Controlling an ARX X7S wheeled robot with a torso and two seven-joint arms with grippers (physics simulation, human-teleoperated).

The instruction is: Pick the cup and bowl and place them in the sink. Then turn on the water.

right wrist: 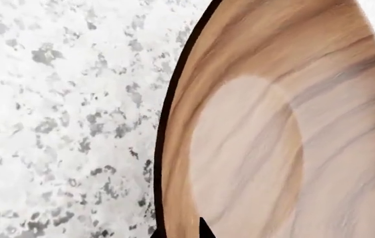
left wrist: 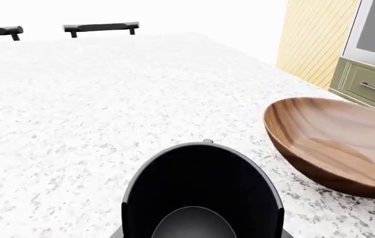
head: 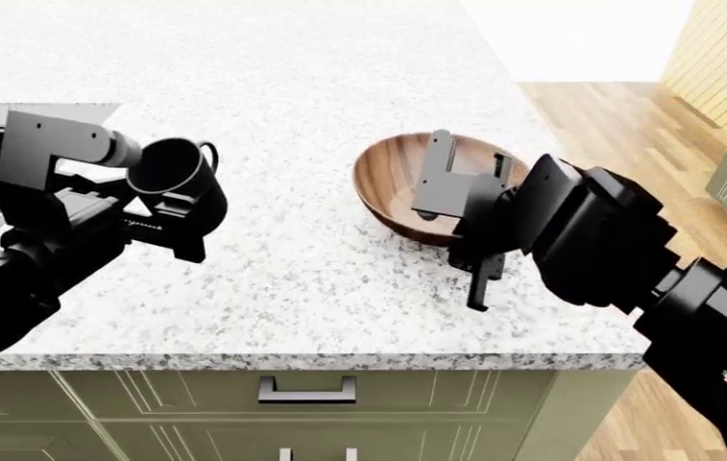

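Note:
The black cup [head: 178, 173] is held off the counter in my left gripper [head: 158, 206], which is shut on it. The cup shows at the bottom middle of the left wrist view [left wrist: 200, 193]. The brown wooden bowl [head: 401, 182] sits tilted on the speckled counter [head: 299, 269], to the right of the cup; it also shows in the left wrist view [left wrist: 336, 144]. My right gripper [head: 466, 226] is at the bowl's near right rim. In the right wrist view its fingertips [right wrist: 205, 229] pinch the bowl's rim [right wrist: 253, 139]. Only a strip of the sink's edge [head: 30, 108] shows at far left.
The counter's front edge [head: 312, 362] is close, with green drawers [head: 305, 394] below. Wood floor [head: 619, 125] and a green cabinet [left wrist: 365, 87] lie to the right. Two black bars [left wrist: 101, 27] stand past the counter's far edge.

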